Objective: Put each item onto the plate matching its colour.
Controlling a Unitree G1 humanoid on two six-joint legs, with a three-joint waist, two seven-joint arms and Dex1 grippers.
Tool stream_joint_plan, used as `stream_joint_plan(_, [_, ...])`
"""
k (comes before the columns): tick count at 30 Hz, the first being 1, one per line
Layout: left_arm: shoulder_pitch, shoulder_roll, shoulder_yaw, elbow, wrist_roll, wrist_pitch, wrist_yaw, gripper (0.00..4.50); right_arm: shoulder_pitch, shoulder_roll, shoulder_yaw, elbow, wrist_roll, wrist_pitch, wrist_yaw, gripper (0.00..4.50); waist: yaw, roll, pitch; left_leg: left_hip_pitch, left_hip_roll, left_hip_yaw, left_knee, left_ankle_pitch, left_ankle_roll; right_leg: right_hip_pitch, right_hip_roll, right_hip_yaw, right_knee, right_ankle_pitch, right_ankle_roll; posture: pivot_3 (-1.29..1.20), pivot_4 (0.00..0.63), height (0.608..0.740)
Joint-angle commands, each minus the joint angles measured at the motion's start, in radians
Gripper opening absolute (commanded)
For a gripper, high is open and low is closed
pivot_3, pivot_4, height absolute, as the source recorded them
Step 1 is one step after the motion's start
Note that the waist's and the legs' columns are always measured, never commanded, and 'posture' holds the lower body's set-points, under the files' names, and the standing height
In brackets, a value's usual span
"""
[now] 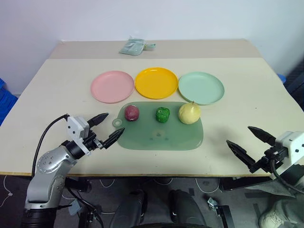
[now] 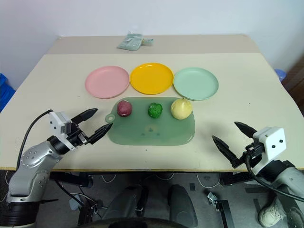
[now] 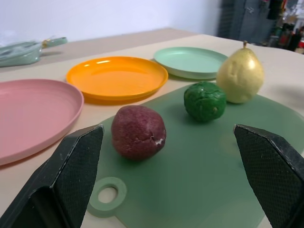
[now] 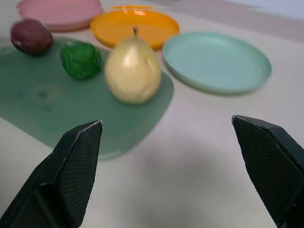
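On the sage green cutting mat [image 1: 161, 137] three items lie in a row: a maroon ball [image 1: 131, 112], a green pepper [image 1: 162, 114] and a pale yellow pear [image 1: 189, 113]. Behind the mat stand the pink plate [image 1: 112, 86], the yellow plate [image 1: 156, 82] and the mint green plate [image 1: 201, 87], all bare. My left gripper [image 1: 105, 128] hangs open just left of the mat's handle end, pointing toward the maroon ball [image 3: 138, 131]. My right gripper [image 1: 247, 142] is open over the table's front right, short of the pear [image 4: 133, 69].
A small grey-green packet [image 1: 132, 46] lies at the table's far edge, behind the plates. The table's front edge runs just under both grippers. Bare tabletop lies left of the pink plate and right of the mint plate.
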Motion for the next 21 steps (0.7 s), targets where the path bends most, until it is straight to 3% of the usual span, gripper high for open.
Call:
stream_joint_plan(1, [-0.039, -0.039, 0.003, -0.039, 0.034, -0.007, 0.093, 4.50, -0.059, -0.003, 0.030, -0.003, 0.022, -0.081, 0.067, 4.45, 0.001, 0.000, 0.000, 0.000, 0.000, 0.000, 0.000, 0.000, 0.000, 0.000, 0.000, 0.000, 0.000, 0.000, 0.000, 0.00, 0.150, 0.740])
stream_joint_plan(9, [-0.133, -0.160, -0.088, -0.055, 0.165, 0.101, 0.338, 4.50, -0.147, -0.044, 0.188, 0.049, 0.000, -0.155, 0.254, 4.45, 0.004, -0.001, 0.000, 0.000, 0.000, 0.000, 0.001, 0.001, 0.002, 0.001, 0.000, -0.001, 0.000, 0.002, 0.003, 0.00, 0.150, 0.740])
stream_joint_plan(21, [-0.246, -0.216, -0.132, 0.017, 0.287, 0.183, 0.488, 4.50, -0.313, -0.047, 0.285, 0.179, -0.018, -0.200, 0.313, 4.45, 0.004, -0.001, 0.000, 0.000, 0.000, 0.000, 0.001, 0.001, 0.002, 0.001, 0.000, -0.001, 0.000, 0.003, 0.004, 0.00, 0.150, 0.740])
